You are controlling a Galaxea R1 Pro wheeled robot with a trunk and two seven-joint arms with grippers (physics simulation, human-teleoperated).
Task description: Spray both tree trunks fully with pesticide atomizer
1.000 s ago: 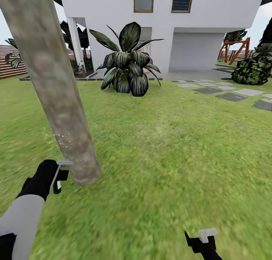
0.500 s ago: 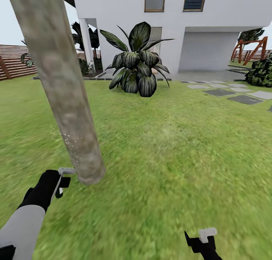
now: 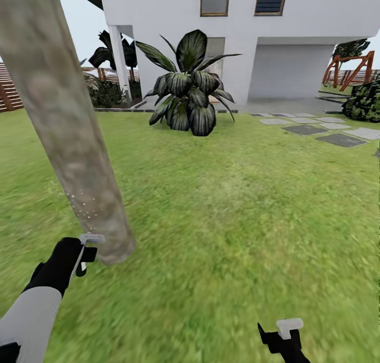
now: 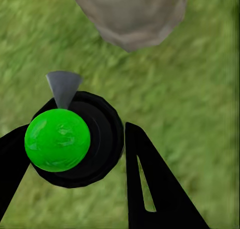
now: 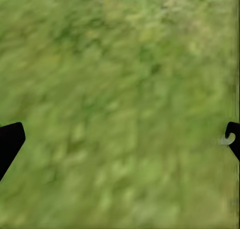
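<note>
One tree trunk (image 3: pixel 68 130), mottled grey-beige, leans across the left of the head view and meets the lawn (image 3: pixel 237 204) beside my left hand. Fine white specks dot its bark low down. My left gripper (image 3: pixel 84 253) is shut on the pesticide atomizer (image 4: pixel 57 139), a black round body with a bright green cap and a grey nozzle that points at the trunk's base (image 4: pixel 132 16). In the head view the left gripper's grey part (image 3: pixel 91 239) nearly touches the bark. My right gripper (image 3: pixel 279 334) hangs open over bare grass, its fingers (image 5: pixel 10 141) far apart.
A white house (image 3: pixel 295 14) stands at the back with a broad striped-leaf plant (image 3: pixel 187 88) in front of it. Grey stepping stones (image 3: pixel 322 130) and a round bush (image 3: pixel 364 101) lie to the right. A slat fence (image 3: pixel 8 91) shows at the far left.
The whole view has shifted, so the camera moved; the trunk now sits further left in the picture. Both grippers hold the same place in view.
</note>
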